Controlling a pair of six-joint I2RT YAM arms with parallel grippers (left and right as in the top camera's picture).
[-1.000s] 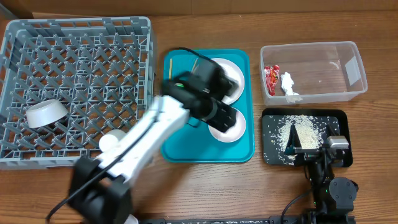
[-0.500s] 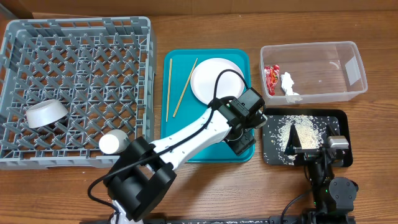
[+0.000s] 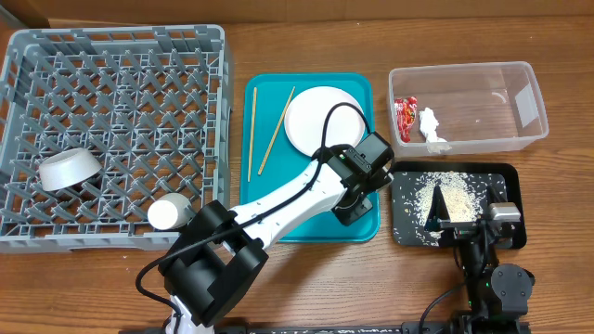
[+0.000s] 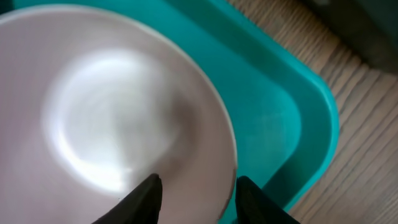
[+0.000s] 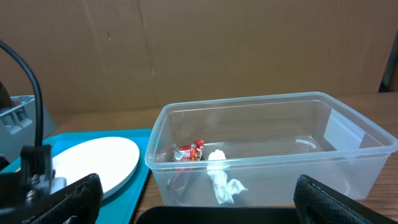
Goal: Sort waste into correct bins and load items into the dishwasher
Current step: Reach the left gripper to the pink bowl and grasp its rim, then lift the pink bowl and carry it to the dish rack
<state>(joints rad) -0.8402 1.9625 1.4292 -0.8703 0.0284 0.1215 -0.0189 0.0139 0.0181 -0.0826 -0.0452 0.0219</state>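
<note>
My left gripper (image 3: 357, 192) is down on the lower right of the teal tray, covering the small white plate there. In the left wrist view that small plate (image 4: 118, 118) fills the left half of the frame. The left gripper (image 4: 198, 194) straddles its rim, one finger over the plate and the other over the tray, with a gap still showing. The large plate (image 3: 320, 119) and two chopsticks (image 3: 276, 132) lie further back on the tray. Red wrapper (image 3: 406, 115) and tissue (image 3: 432, 126) sit in the clear tub (image 3: 520, 88). Rice (image 3: 436, 197) covers the black tray (image 3: 506, 176). My right gripper (image 3: 461, 217) rests open at that tray.
The grey dish rack (image 3: 28, 56) at the left holds a pale bowl (image 3: 70, 169) and a white cup (image 3: 167, 212) near its front wall. The teal tray (image 3: 269, 218) lies between the rack and the bins. My left arm crosses the tray's front edge.
My left arm came down at the tray's lower right corner, covering the small plate. Its jaws have narrowed around the plate's rim. The right arm is still.
</note>
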